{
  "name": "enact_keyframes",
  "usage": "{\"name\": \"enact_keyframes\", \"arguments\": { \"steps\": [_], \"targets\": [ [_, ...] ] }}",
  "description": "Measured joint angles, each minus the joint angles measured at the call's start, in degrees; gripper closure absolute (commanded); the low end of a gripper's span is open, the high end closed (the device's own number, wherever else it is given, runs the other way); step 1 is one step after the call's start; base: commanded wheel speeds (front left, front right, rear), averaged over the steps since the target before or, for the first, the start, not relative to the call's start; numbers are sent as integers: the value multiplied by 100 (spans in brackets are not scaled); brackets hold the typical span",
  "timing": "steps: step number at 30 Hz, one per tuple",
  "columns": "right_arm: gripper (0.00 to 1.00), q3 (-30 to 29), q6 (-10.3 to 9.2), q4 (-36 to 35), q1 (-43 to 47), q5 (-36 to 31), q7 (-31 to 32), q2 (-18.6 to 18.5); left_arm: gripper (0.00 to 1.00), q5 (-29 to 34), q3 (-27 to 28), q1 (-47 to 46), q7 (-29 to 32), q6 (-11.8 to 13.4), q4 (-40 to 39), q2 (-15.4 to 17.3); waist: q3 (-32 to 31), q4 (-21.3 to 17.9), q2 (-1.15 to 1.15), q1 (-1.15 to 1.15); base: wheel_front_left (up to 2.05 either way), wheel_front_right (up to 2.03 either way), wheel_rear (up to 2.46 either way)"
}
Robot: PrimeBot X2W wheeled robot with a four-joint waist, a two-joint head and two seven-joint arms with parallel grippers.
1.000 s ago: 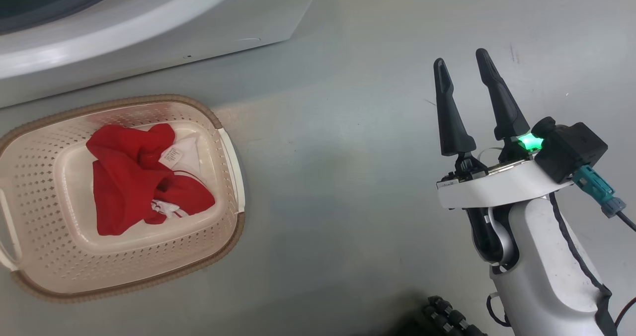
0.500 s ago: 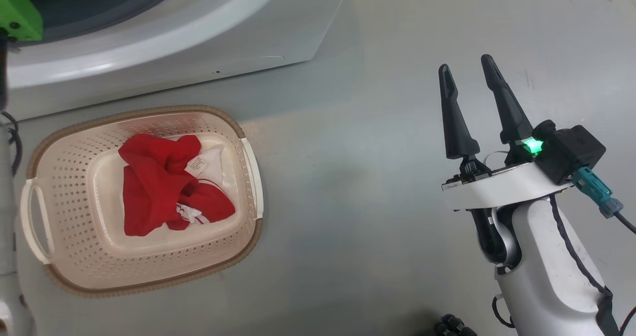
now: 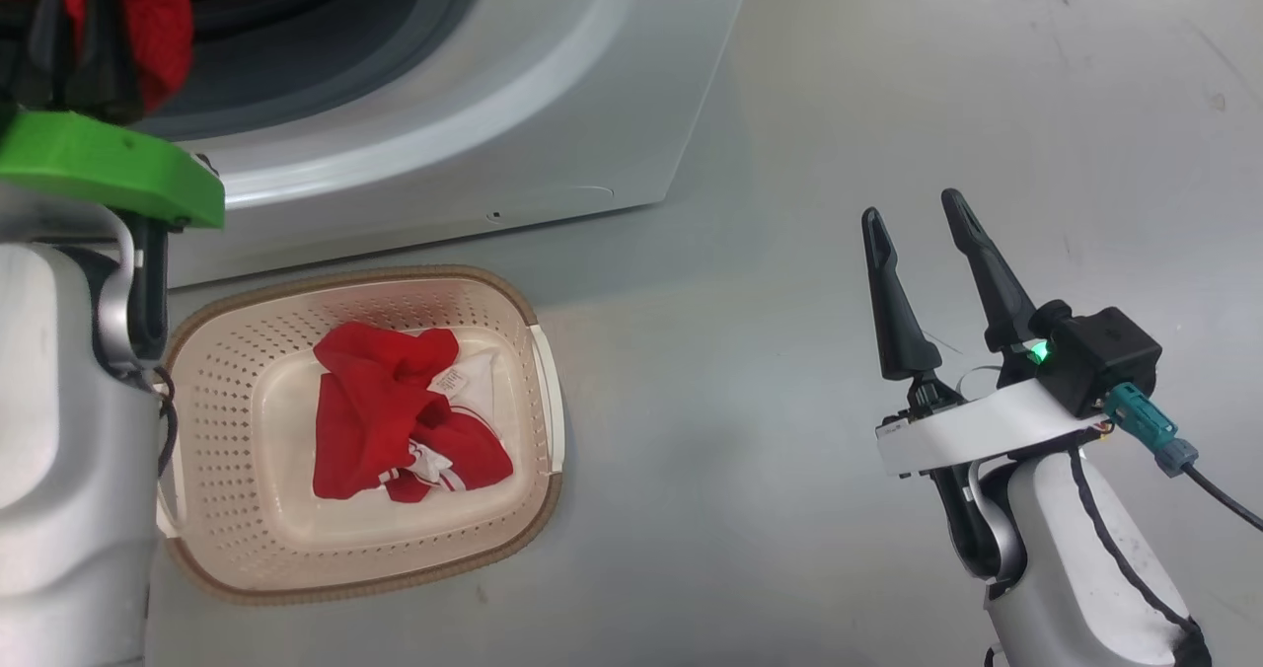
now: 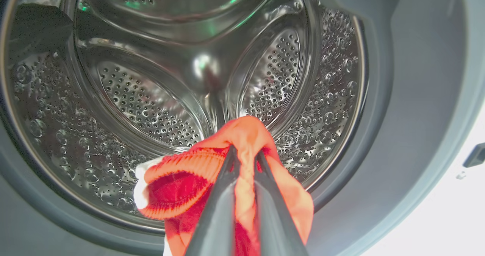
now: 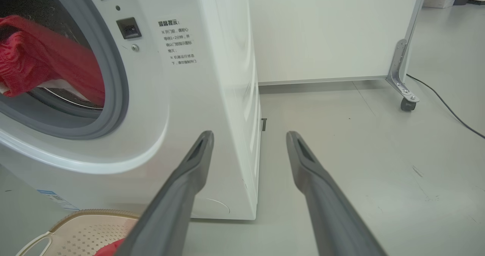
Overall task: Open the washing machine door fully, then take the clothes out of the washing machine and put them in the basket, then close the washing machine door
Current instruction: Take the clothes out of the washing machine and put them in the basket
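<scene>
L fingers clamped on a red garment, washer drum just beyond their tips. R fingers stand apart; I see the basket w/ more red clothes well left of them.

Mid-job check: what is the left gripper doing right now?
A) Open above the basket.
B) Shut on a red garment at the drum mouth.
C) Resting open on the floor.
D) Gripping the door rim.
B: in the left wrist view the left gripper is pinched shut on a red garment, with the steel drum of the washing machine right behind it.
</scene>
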Motion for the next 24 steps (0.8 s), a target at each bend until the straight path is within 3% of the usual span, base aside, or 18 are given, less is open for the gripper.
{"name": "enact_keyframes", "arguments": {
  "steps": [11,24],
  "targets": [
    [0,-16,1,138,475,-67,0,1,100,107,40,865,-654,167,-537,-46,-812,165,0,0,0,0,0],
    [0,-157,1,151,964,-38,0,3,100,162,91,1781,-749,402,-1386,-76,-1627,284,0,0,0,0,0]
  ]
}}
